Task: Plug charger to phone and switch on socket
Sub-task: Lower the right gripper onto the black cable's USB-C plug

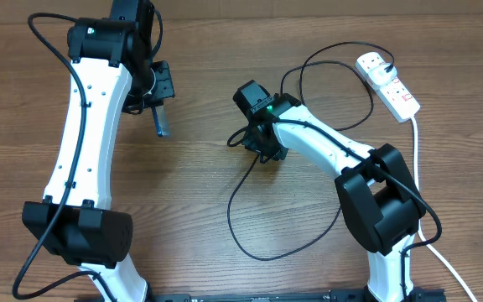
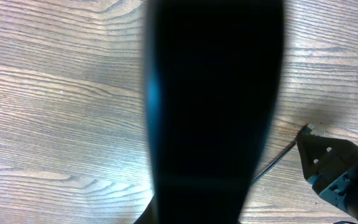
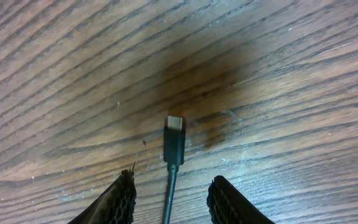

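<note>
At centre the right gripper is held parted astride the tip of the long thin black charger cable, the slim dark phone is clasped by the left gripper at upper left, and the white oblong socket strip is set at upper right.

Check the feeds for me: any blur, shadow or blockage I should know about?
Overhead: evenly lit and sharp, no glare. Left wrist: a dark, out-of-focus slab, likely the phone, blocks the centre; only the table at the sides is sharp. Right wrist: the charger's connector tip is in focus, inside a dark shadow patch on the table.
</note>
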{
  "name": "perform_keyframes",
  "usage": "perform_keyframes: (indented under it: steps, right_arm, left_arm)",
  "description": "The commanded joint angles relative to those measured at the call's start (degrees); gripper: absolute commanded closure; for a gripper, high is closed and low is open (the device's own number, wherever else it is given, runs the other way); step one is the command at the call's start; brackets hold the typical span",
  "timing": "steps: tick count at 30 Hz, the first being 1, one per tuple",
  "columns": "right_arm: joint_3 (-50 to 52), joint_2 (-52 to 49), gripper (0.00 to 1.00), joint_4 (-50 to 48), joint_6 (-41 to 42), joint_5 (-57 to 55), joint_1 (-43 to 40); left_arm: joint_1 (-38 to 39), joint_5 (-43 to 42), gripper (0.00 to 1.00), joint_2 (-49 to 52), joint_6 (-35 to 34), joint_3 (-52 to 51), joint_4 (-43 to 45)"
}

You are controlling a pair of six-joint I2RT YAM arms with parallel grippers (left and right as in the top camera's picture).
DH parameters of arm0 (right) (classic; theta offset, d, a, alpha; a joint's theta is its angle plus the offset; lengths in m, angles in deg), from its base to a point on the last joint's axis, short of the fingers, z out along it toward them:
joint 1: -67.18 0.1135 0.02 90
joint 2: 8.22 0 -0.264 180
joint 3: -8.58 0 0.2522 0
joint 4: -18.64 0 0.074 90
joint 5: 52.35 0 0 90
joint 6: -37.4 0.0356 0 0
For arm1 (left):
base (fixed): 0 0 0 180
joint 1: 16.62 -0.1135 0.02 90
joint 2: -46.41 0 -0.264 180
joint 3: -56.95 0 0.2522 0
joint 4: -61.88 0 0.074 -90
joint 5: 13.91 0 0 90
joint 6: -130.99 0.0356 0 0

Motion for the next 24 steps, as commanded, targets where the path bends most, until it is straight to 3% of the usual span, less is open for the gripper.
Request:
perform_keyframes:
  steps: [1,11,15,24]
  right_arm:
    - [0.04,-0.87,0.62,-0.11,0.87,-1.42,0.17]
    - [0.04,-4.55,0.65,-0.26,0.87,-0.74,0.22]
    - [0.04,-4.92,0.75,-0.42,0.87,-0.33,0.22]
    - [0.04,-4.92,0.75,0.07,0.85,1.51,0.22]
  left_arm:
    - [-0.2,0.33,0.96,-0.46,-1.22,0.0,0.28]
    - [-0.2,0.33,0.96,-0.46,-1.22,0.0,0.31]
    - [-0.2,0.33,0.96,-0.46,-1.22,0.0,0.31]
    - [-0.2,0.33,0.96,-0.46,-1.2,0.0,0.28]
